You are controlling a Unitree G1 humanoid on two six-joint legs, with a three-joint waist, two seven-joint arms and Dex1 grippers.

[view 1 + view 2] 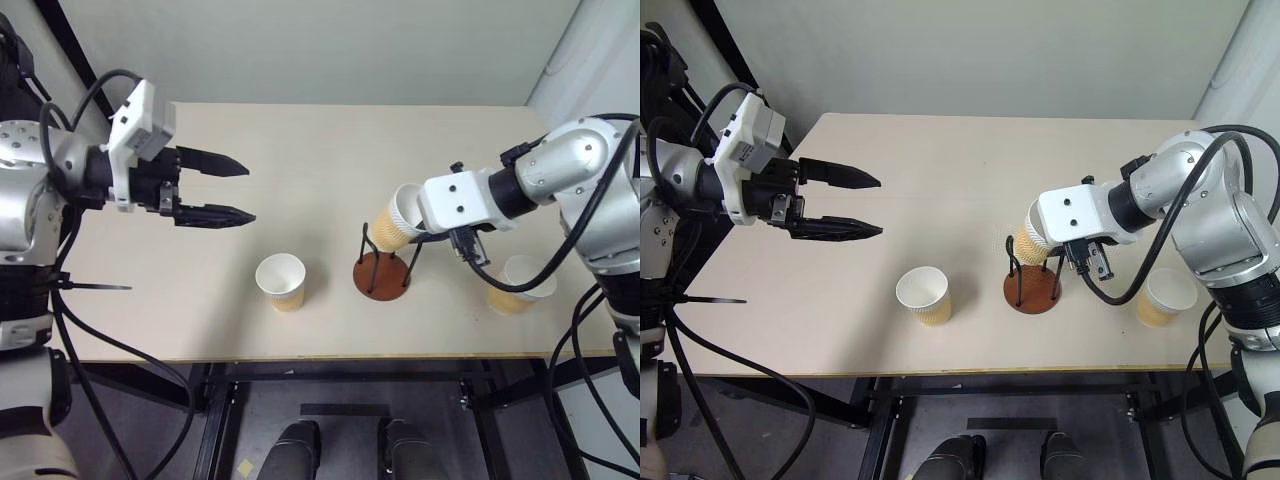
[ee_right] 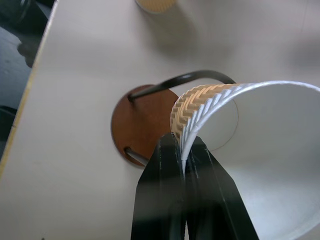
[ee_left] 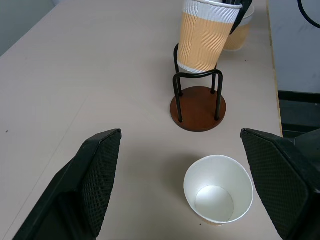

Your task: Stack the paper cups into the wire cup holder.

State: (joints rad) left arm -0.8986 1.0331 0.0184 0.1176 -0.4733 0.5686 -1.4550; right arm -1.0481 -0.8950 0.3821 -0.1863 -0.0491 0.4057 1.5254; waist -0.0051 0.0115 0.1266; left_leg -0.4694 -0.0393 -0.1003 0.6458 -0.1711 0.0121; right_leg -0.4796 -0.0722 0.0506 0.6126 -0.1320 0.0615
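Head view | right gripper [image 2: 184, 150] angled down, pinching cup [image 1: 393, 226] rim | left gripper [image 1: 232, 190] level, spread

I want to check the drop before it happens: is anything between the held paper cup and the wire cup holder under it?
Nothing visible blocks it. The right claw pinches the rim of the paper cup, which hangs tilted, its bottom at the top of the wire loops of the cup holder. The reddish-brown base is bare.

Non-task items in view

Table [image 1: 330, 160]: pale beige top, light edge band, black metal frame beneath. Wall [image 1: 330, 50]: plain pale grey behind. Floor [image 1: 340, 410]: dark grey below.
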